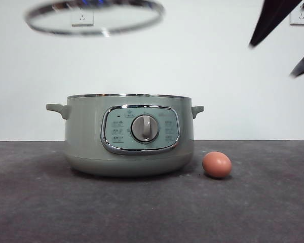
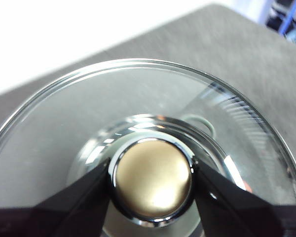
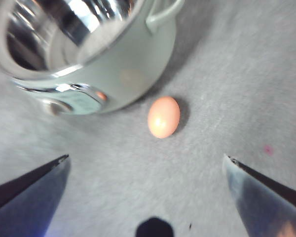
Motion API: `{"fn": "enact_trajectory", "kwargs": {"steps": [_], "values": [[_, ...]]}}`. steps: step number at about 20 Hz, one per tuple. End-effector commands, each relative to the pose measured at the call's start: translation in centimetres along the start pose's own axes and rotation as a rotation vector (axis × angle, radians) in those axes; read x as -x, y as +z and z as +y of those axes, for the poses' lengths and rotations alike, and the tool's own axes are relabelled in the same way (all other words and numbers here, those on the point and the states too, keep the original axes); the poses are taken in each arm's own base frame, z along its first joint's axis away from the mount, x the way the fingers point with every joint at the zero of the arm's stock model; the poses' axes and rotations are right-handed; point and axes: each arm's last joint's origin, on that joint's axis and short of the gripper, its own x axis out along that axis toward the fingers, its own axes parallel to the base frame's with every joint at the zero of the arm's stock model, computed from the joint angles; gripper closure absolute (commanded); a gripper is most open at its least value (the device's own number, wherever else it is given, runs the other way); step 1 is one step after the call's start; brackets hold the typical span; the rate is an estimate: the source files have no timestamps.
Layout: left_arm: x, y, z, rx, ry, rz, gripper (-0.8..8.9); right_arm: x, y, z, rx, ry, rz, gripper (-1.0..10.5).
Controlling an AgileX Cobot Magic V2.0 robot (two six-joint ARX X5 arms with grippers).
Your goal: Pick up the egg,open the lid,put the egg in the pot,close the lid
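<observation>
The pale sage-green pot (image 1: 129, 136) stands open on the dark table, its shiny inside showing in the right wrist view (image 3: 74, 54). The brown-orange egg (image 1: 217, 164) lies on the table just right of the pot; it also shows in the right wrist view (image 3: 164, 117). My left gripper (image 2: 152, 180) is shut on the lid's knob (image 2: 153, 178) and holds the glass lid (image 1: 93, 17) high above the pot's left part. My right gripper (image 3: 145, 170) is open and empty, above the egg, its black jaws at the top right of the front view (image 1: 286, 38).
A white wall rises behind the table with two sockets (image 1: 82, 18) high up. The grey tabletop (image 1: 152, 212) stretches in front of the pot and egg.
</observation>
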Motion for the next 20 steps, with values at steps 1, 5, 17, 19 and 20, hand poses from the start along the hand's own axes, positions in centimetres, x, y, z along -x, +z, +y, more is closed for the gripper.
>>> {"fn": "enact_trajectory", "kwargs": {"steps": [1,5,17,19,20], "values": [[3.8,0.6,0.0,-0.002,0.027,-0.075,8.22,-2.9,0.6,0.1,0.029,-0.03,0.051,3.8],[9.2,-0.1,-0.5,0.001,0.071,-0.093,8.22,-8.5,0.8,0.0,0.062,-0.051,0.136,3.8],[16.1,-2.4,-2.8,0.0,0.082,-0.106,8.22,-16.7,-0.3,-0.7,0.07,-0.101,0.21,4.8],[16.2,-2.4,-2.8,0.0,0.082,-0.106,8.22,-16.8,-0.4,-0.8,0.055,-0.108,0.218,6.0],[16.2,-2.4,-2.8,-0.001,0.082,-0.106,8.22,-16.8,-0.4,-0.8,0.055,-0.108,0.216,6.6]]}}
